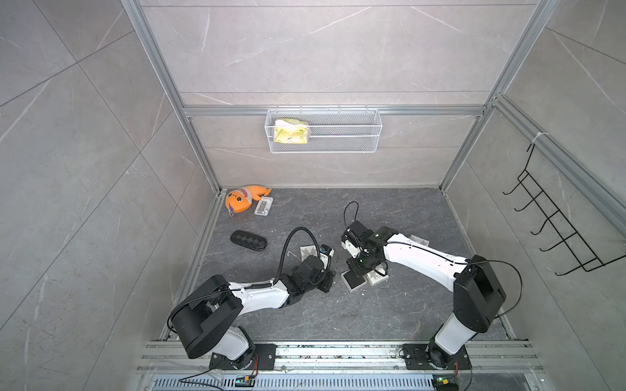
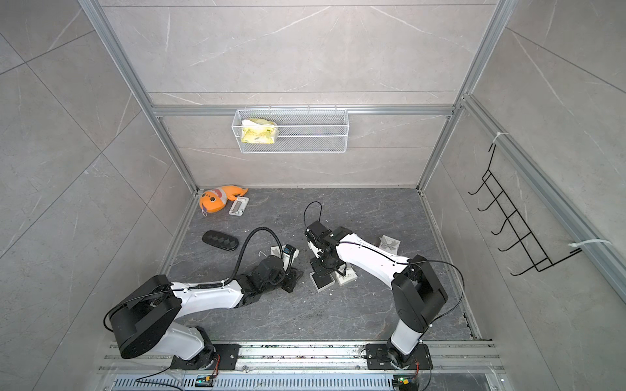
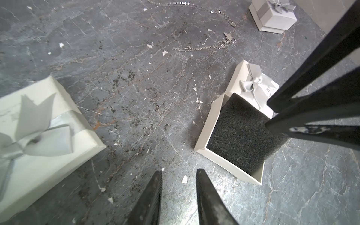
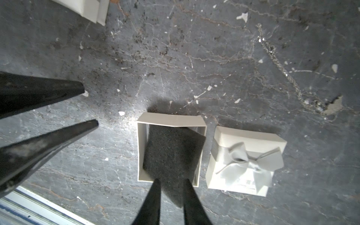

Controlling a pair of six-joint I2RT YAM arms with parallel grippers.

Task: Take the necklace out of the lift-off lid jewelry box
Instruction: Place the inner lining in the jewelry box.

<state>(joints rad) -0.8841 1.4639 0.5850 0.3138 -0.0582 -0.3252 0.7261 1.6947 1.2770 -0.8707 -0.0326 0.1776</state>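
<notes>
The cream jewelry box [image 4: 141, 148] stands open, its bow-topped lid [image 4: 245, 161] set beside it. A dark foam pad [image 4: 173, 148] sits tilted, half out of the box. My right gripper [image 4: 172, 181] is closing on the pad's near corner. The silver necklace [image 4: 280, 68] lies loose on the slate floor beyond the box, also visible in the left wrist view as the necklace [image 3: 204, 47]. My left gripper [image 3: 179, 171] hovers open over bare floor beside the box [image 3: 202, 136], nothing between its fingers. In both top views my right arm covers part of the box [image 1: 354, 284].
A closed bowed gift box [image 3: 39, 136] lies close to my left gripper, and another small gift box [image 3: 272, 15] is past the necklace. Far left are an orange plush fish [image 1: 242, 199] and a black oval tray [image 1: 248, 240]. A wire basket [image 1: 323, 130] hangs on the back wall.
</notes>
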